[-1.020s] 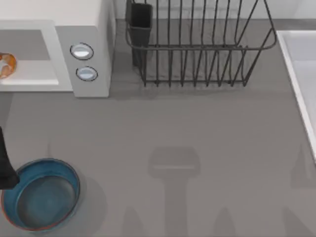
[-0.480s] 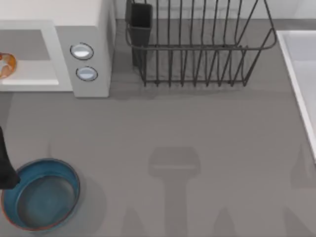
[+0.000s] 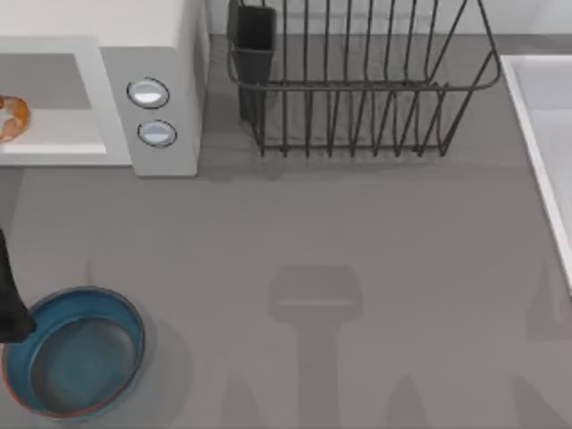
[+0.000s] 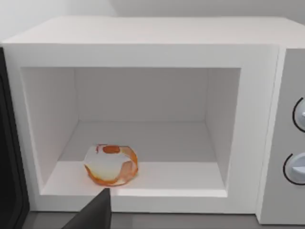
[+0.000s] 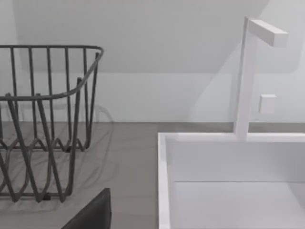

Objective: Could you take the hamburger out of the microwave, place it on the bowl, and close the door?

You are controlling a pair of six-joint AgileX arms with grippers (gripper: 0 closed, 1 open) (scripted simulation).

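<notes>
You are looking at the microwave [image 4: 143,95] at the worktop's [image 3: 357,232] far left, cavity exposed, the hamburger [image 4: 111,164] sitting on its floor near the front edge. The door [image 4: 9,167] stands open, a dark panel beside the cavity. The blue bowl [image 3: 73,350] rests empty at the near left. Your left arm [image 3: 9,295] is beside the bowl's rim; you cannot tell how far either gripper is open. A wire dish rack [image 3: 357,80] and white sink [image 5: 228,181] lie to the right.

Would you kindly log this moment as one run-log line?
hamburger: inside microwave, near cavity front | door: open | bowl: empty, table front-left | left end effector: facing cavity, not gripping
</notes>
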